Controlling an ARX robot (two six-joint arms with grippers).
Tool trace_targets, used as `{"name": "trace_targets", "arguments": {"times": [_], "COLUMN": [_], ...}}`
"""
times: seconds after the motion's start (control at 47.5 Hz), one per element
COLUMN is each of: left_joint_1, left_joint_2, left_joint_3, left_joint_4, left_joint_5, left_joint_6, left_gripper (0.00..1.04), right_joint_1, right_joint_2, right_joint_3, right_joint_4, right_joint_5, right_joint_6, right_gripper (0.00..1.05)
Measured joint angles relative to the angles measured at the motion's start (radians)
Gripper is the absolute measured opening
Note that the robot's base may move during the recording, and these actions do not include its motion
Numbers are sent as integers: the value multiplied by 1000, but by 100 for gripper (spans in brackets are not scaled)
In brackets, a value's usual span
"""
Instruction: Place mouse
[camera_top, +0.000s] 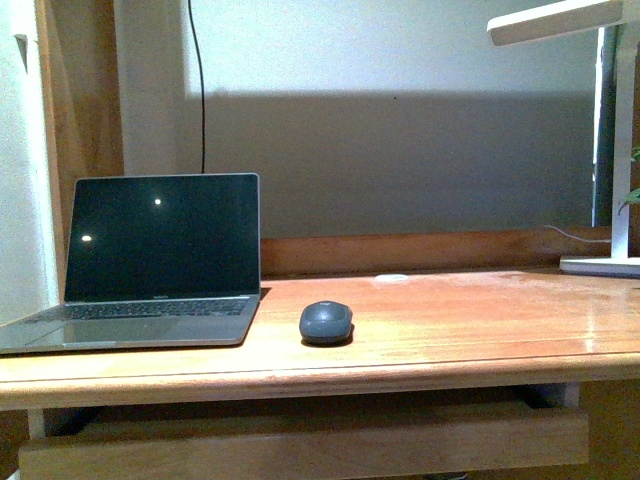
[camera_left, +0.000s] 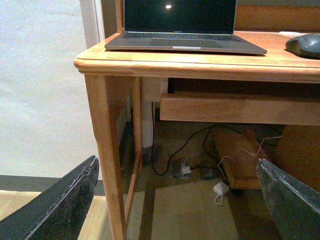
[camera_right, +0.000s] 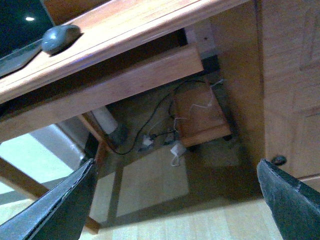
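Sitting on the desk just beside the open laptop, the mouse is looking already placed; both the left gripper and right gripper are hanging wide open and empty, low in front of the desk.

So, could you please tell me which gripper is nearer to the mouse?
Hard to say. Both the left gripper and right gripper hang open below the desk edge; the mouse lies on top, beside the laptop.

Front faces desk level; both wrists look from below edge.
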Motion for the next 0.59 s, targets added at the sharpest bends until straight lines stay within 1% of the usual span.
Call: {"name": "trace_targets", "arguments": {"times": [0.042,0.063,0.105,0.126,0.19,0.232,0.295,0.379,0.463,0.527,0.59], "left_joint_1": [0,0,0,0,0,0,0,1,0,1,1], "left_joint_2": [0,0,0,0,0,0,0,0,0,0,0], "left_joint_3": [0,0,0,0,0,0,0,0,0,0,0], "left_joint_4": [0,0,0,0,0,0,0,0,0,0,0], "left_joint_5": [0,0,0,0,-1,0,0,0,0,0,0], "left_joint_6": [0,0,0,0,0,0,0,0,0,0,0], "left_gripper": [97,97,97,97,97,97,97,97,97,97,97], "right_joint_1": [-23,-23,-24,-29,-62,-92,-127,-169,-218,-300,-351], "right_joint_2": [-56,-81,-132,-146,-172,-188,-200,-208,-219,-225,-229], "right_joint_3": [-14,-29,-76,-90,-94,-94,-94,-94,-94,-94,-94], "right_joint_4": [-26,-10,69,85,91,85,78,68,58,47,47], "right_joint_5": [-29,0,108,132,133,108,74,34,-19,-122,-140], "right_joint_6": [-10,-37,-129,-157,-261,-317,-354,-378,-388,-396,-400], "right_gripper": [97,95,87,84,74,65,55,41,23,13,3]}}
